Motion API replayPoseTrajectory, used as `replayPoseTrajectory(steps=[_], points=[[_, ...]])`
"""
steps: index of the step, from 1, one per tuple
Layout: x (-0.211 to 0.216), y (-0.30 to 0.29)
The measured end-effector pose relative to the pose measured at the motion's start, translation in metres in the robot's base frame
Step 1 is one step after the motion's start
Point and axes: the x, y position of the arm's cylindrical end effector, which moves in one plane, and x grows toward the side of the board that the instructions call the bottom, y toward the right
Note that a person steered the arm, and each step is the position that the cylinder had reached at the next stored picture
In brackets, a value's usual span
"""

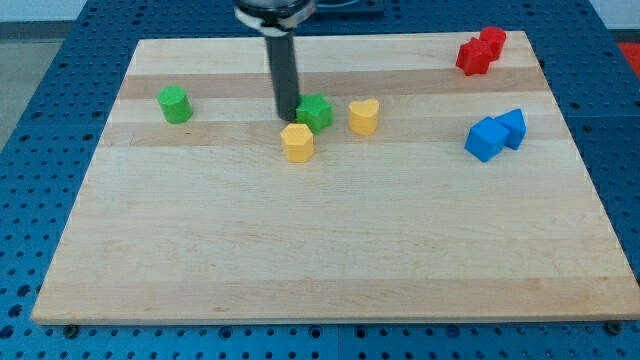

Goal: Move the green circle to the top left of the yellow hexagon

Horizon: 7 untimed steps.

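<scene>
The green circle (175, 104) sits near the board's left side, far from the rod. The yellow hexagon (297, 142) lies left of the board's centre, in the upper half. My tip (287, 116) rests just above the yellow hexagon, at its top left, and touches or nearly touches the left side of a green angular block, likely a star (316, 112). The green circle is well to the left of my tip, a little higher in the view than the hexagon.
A yellow heart (364, 116) lies right of the green star. Two red blocks (481, 50) sit together at the top right corner. Two blue blocks (496, 134) sit together at the right. The wooden board (320, 260) lies on a blue perforated table.
</scene>
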Motion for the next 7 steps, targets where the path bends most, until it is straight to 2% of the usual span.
replayPoseTrajectory(steps=[2, 3, 5, 7], points=[[-0.023, 0.020], [-0.026, -0.012], [-0.052, -0.115], [-0.051, -0.197]])
